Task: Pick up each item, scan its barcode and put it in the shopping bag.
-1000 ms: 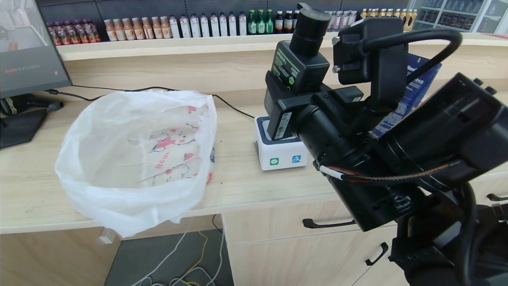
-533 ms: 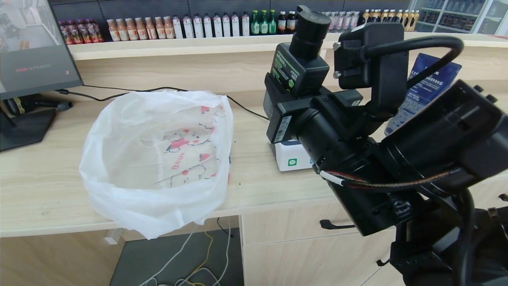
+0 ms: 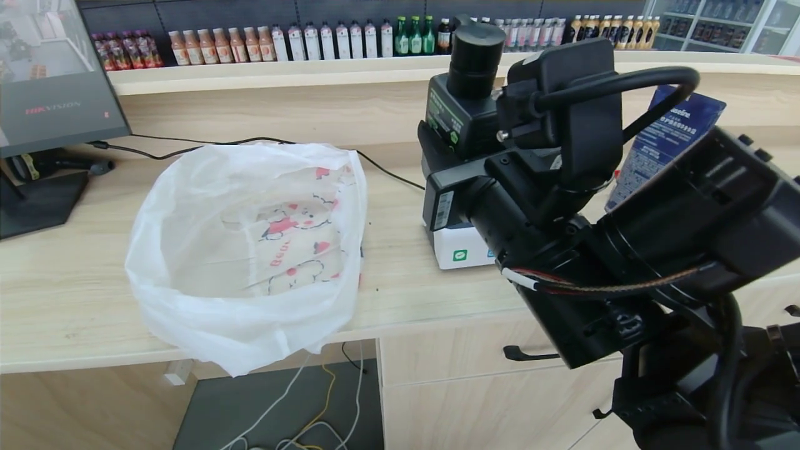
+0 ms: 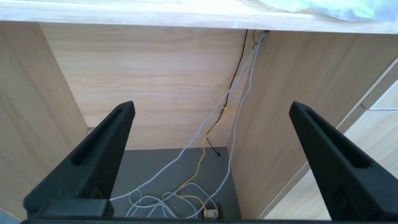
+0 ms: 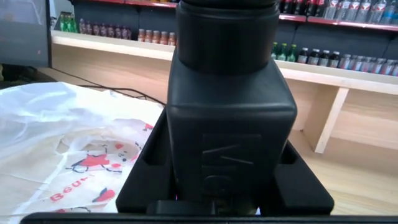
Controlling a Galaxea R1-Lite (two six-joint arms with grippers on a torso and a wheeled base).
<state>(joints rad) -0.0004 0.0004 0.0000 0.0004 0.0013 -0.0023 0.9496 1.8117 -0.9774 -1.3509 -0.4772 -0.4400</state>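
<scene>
Bright, even light from above washes the counter; the shopping bag shines pale with soft glare, and under the counter's front edge lies dim shade.

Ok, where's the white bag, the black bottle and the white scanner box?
white plastic shopping bag [image 3: 237, 325], head view, front wall
black square bottle [image 3: 456, 119], head view, labelled side
small white scanner box [image 3: 459, 250], head view, front face

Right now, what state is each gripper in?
Left gripper: open, holding nothing.
Right gripper: shut on the black bottle.
</scene>
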